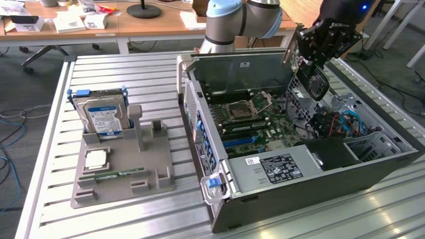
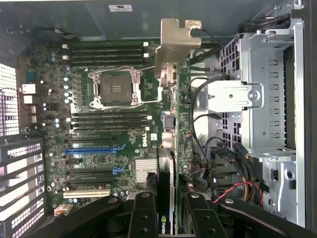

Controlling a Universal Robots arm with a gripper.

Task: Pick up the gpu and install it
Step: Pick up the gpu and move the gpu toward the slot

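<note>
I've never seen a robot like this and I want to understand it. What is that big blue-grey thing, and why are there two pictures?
The big thing is a robot arm. One picture comes from a camera standing off to the side. The other comes from a camera on the arm's wrist, looking down into the open computer case. At the arm's end is a pincer. It is shut on the gpu, a dark card with a fan, held above the case. On the metal table, toward the exterior view's left, a grey holder carries a hard drive with a blue label and a slim memory stick.
</note>
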